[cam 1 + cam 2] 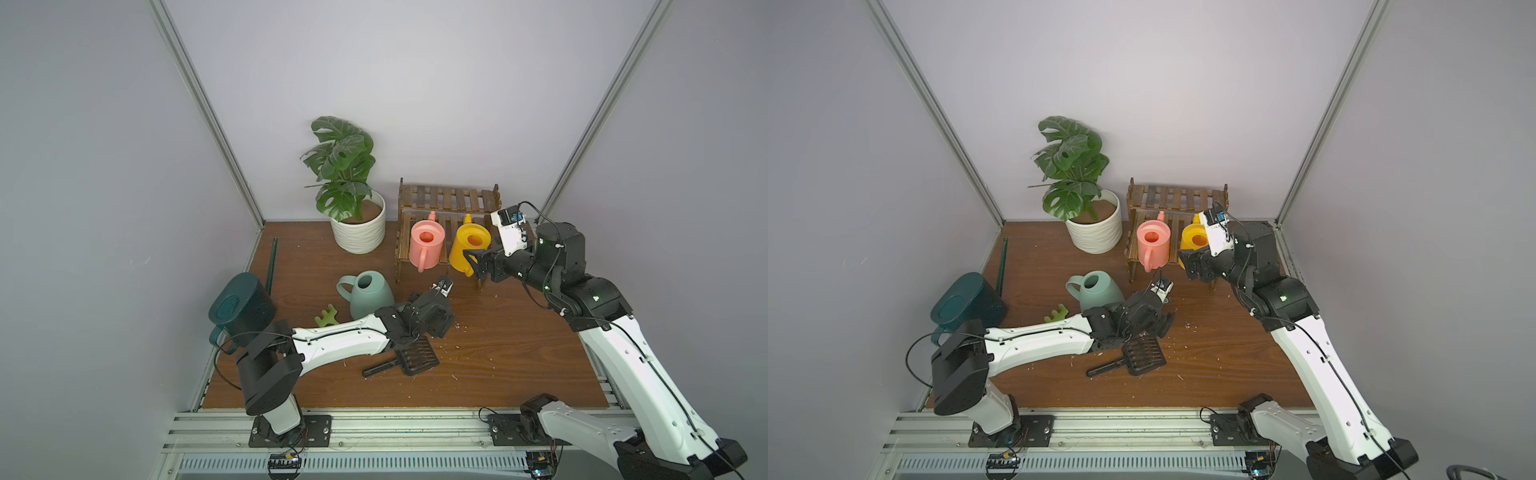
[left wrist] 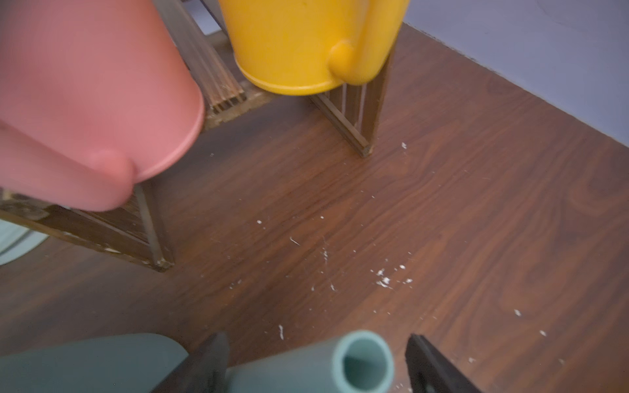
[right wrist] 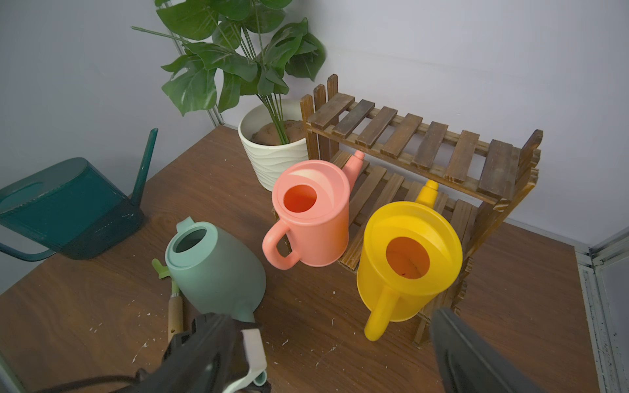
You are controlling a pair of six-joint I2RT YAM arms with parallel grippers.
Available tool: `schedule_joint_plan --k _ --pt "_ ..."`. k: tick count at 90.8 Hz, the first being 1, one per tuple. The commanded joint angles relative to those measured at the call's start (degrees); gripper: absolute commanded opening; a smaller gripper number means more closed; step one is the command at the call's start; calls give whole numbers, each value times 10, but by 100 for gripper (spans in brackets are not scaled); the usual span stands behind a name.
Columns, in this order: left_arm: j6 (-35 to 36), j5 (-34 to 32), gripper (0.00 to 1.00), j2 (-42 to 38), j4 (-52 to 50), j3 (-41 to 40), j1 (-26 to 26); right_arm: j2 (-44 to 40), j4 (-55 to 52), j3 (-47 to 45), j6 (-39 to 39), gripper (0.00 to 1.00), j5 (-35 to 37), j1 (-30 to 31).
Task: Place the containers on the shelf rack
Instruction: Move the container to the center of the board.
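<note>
The pink can (image 1: 426, 245) and the yellow can (image 1: 465, 245) stand side by side on the lower tier of the shelf rack (image 1: 446, 197), pink on the side nearer the potted plant (image 1: 359, 232), both with their handles facing the front of the table (image 1: 498, 353). The sage-green can (image 1: 370, 297) stands on the table in front of the rack's plant-side end, apart from it. The dark teal can (image 1: 243, 305) sits at the far left edge of the table, well apart from the rack. The left gripper (image 2: 316, 354) is at the sage-green can's spout (image 2: 364, 360). In the left wrist view its jaws stand wide on either side of the spout's open end, with a visible gap on one side, so the spout lies between them unclamped. The right gripper (image 1: 473, 266) hovers just in front of the yellow can, high above its handle. Its jaws are spread wide and hold nothing, and in the right wrist view the handle (image 3: 377, 316) hangs clear of the one finger (image 3: 459, 340) that shows plainly. A black slotted scoop (image 1: 415, 357) lies under the left arm, and a small green hand rake (image 1: 327, 318) lies beside the sage-green can.
</note>
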Motion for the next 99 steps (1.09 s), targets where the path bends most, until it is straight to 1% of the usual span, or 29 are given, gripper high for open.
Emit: schedule_joint_plan --k 1,6,10,15,21,24,30,34,44,47,52,56,61,65,72,88,94,99 --pt "64 98 93 -33 -69 23 -6 -20 -9 5 -13 94 -2 1" --pt "116 155 96 -48 -103 35 -2 -26 -13 4 -28 94 -21 1" --pt "157 186 99 -60 -129 42 6 -31 -15 3 -44 94 -36 1" --pt "189 228 99 -82 -143 41 33 -35 -20 1 -67 94 -59 1" --pt "216 297 96 -115 -144 31 87 -40 -26 -2 -87 95 -74 1" --pt "230 319 96 -132 -144 27 114 -42 -31 -3 -98 94 -80 1" --pt "258 340 96 -161 -144 20 165 -50 -40 -11 -132 94 -97 1" --pt "285 371 96 -174 -145 15 202 -60 -41 -22 -151 94 -108 1" --pt "386 403 96 -194 -148 -1 278 -90 -24 -53 -193 93 -160 1" --pt "410 414 96 -196 -147 -5 300 -96 -22 -59 -205 92 -176 2" --pt "451 442 96 -187 -158 1 353 -97 -31 -64 -222 91 -200 3" --pt "472 487 96 -174 -165 10 401 -95 -44 -65 -233 90 -214 5" --pt "496 553 96 -159 -179 25 448 -92 -55 -66 -243 88 -225 13" --pt "513 585 96 -147 -188 36 484 -91 -55 -70 -244 88 -230 23" --pt "545 598 96 -136 -205 41 513 -91 -46 -74 -239 88 -230 48" --pt "611 602 96 -129 -234 8 568 -77 -24 -91 -224 89 -177 115" --pt "624 615 96 -117 -235 0 585 -71 -20 -95 -226 90 -171 129" --pt "632 618 96 -104 -242 0 588 -68 -14 -97 -226 91 -166 134"
